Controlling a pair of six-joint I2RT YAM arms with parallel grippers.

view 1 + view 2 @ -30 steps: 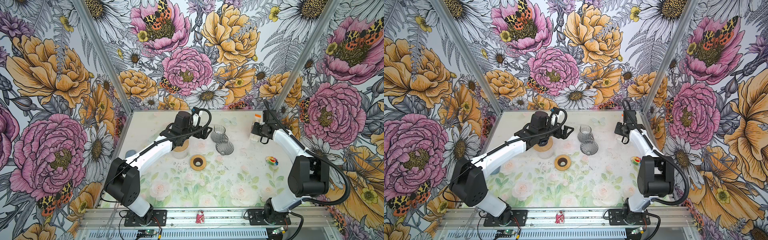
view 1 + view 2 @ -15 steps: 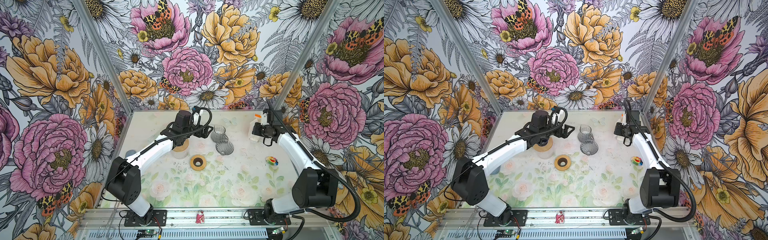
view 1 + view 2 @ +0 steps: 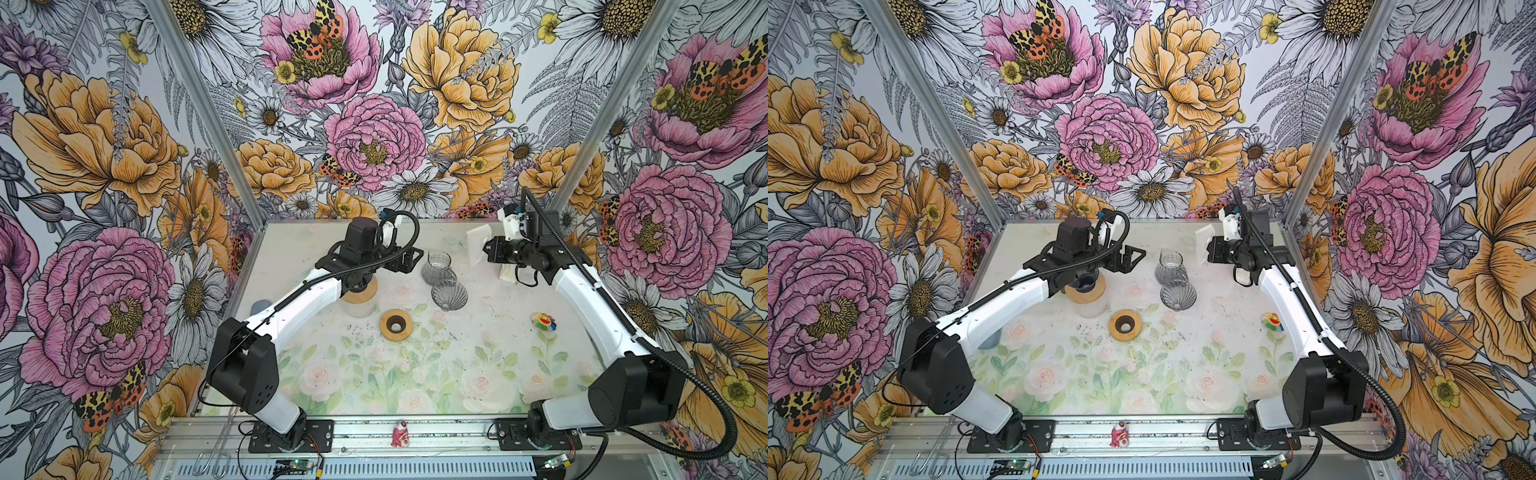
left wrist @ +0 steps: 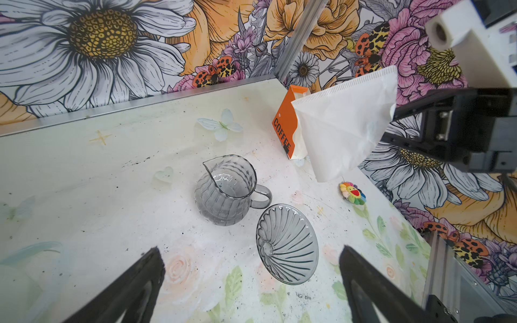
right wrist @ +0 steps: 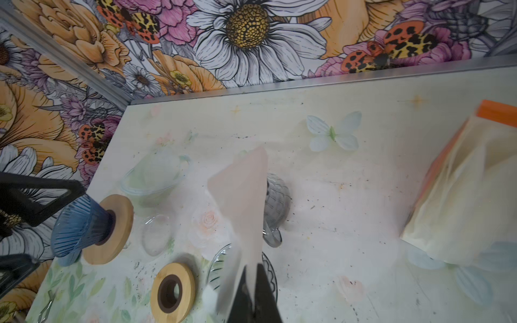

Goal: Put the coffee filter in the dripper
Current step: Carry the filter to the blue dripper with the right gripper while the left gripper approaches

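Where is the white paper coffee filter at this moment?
In both top views the coffee filter hangs in the air at the back right, pinched in the right hand, just right of the glass pitcher.

We see a pale table [image 3: 457, 349] printed with faint roses and green leaves, its surface speckled with dark crumbs. Behind the table rises a back wall [image 3: 374, 124] papered with large pink peonies, orange blooms, white daisies and spotted moths. The same paper covers the wall left of the table [image 3: 83, 199] and the wall right of the table [image 3: 698, 216]. Bare metal posts [image 3: 203, 104] stand at the table's two far corners. Along the table's near edge runs an aluminium rail [image 3: 457, 434]. The light is bright and even.
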